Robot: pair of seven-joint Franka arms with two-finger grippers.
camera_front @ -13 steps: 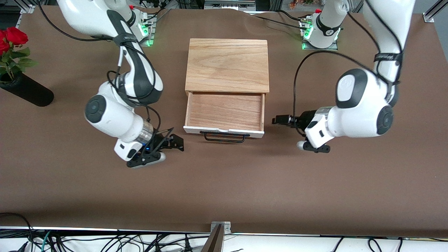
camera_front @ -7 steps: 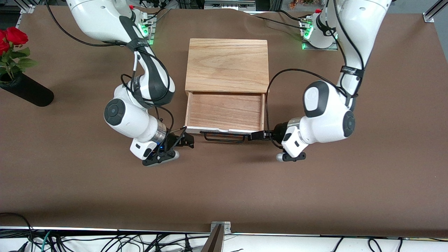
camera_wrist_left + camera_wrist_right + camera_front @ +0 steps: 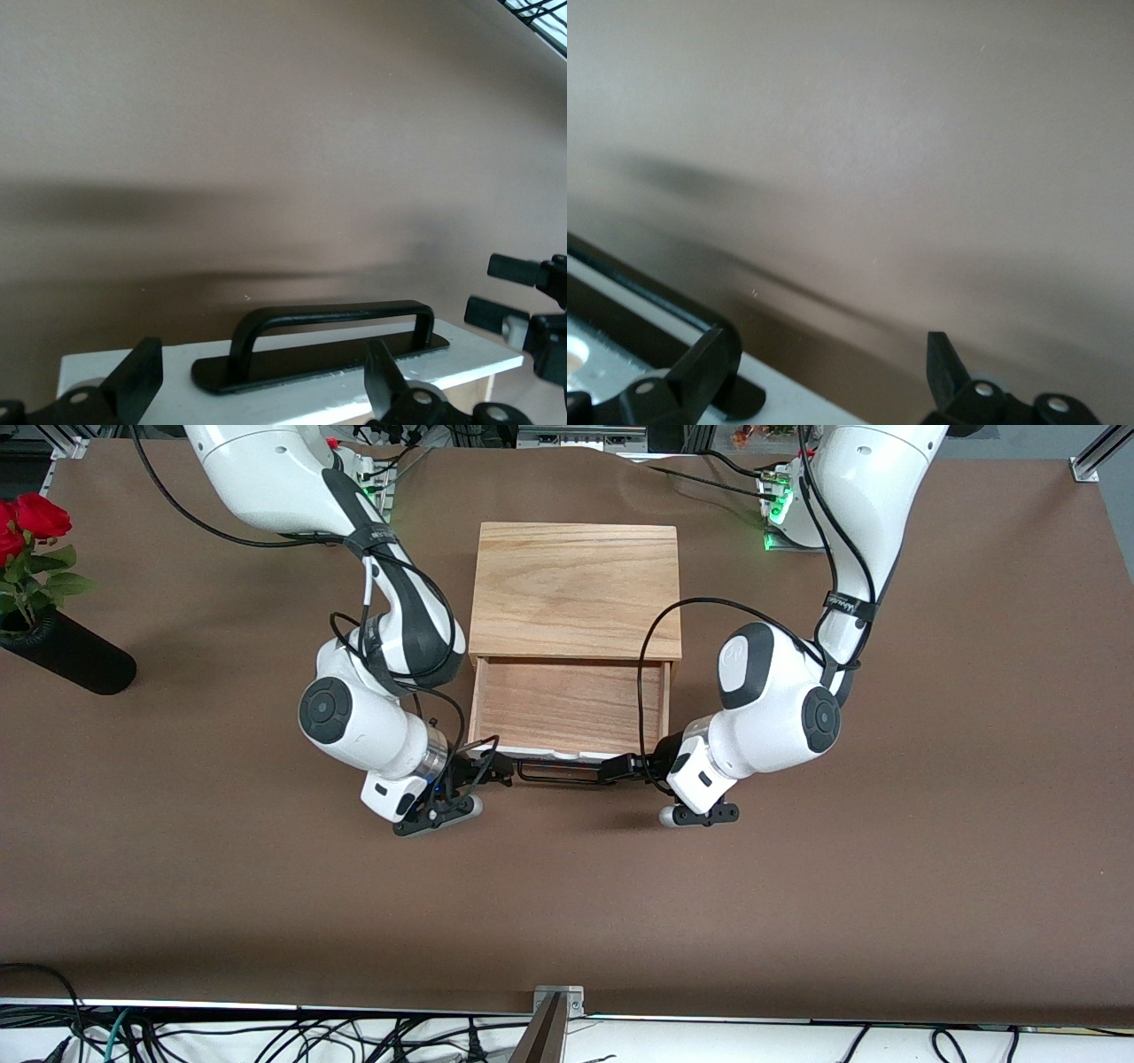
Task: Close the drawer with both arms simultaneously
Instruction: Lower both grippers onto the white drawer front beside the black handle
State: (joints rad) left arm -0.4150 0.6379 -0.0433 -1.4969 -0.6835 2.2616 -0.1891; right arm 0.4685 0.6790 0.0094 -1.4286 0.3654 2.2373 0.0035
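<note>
The drawer point(image 3: 567, 707) stands pulled out of the light-wood box point(image 3: 576, 589), its white front panel point(image 3: 567, 755) and black wire handle point(image 3: 567, 773) facing the front camera. My left gripper point(image 3: 617, 769) is open at the handle's end toward the left arm, low at the panel. In the left wrist view the handle's end lies between the open fingers. My right gripper point(image 3: 498, 767) is open at the handle's other end. In the right wrist view the gripper point(image 3: 824, 363) sits at the panel's point(image 3: 793, 409) corner.
A black vase with red roses point(image 3: 62, 657) lies at the right arm's end of the table. The brown table point(image 3: 567, 903) stretches toward the front camera, with a metal bracket point(image 3: 558, 1001) and cables at its edge.
Both arms have swung inward, bringing their grippers from beside the drawer to the two ends of its handle. The drawer has not visibly moved.
</note>
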